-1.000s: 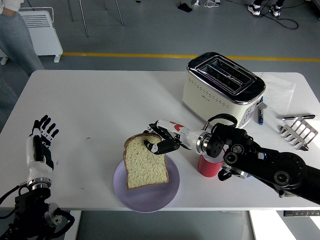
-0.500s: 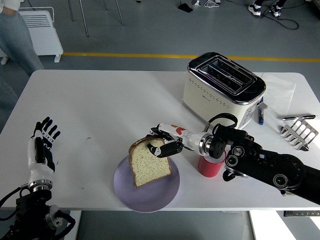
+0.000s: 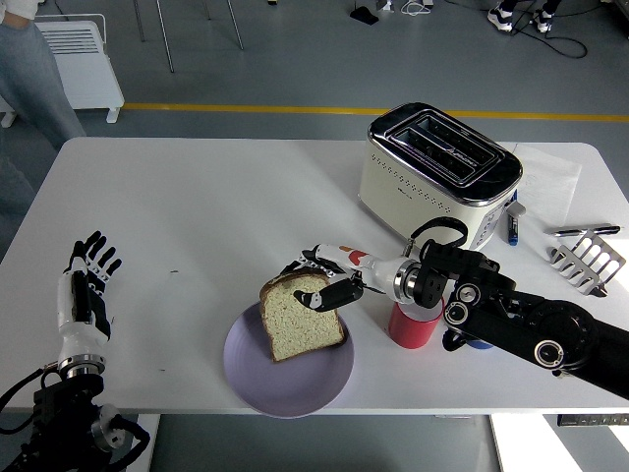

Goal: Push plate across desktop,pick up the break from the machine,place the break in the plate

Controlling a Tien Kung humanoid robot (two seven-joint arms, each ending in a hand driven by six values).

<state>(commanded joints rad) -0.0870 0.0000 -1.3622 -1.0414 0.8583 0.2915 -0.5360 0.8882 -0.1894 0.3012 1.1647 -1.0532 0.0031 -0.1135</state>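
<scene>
Right hand (image 3: pixel 319 282) pinching bread slice (image 3: pixel 301 316) top edge — slice tilted over plate (image 3: pixel 295 379).

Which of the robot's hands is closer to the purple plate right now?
Right. The right hand is over the plate's far rim, gripping the bread slice that leans on it. The left hand is open near the table's left edge, well away from the plate.
</scene>
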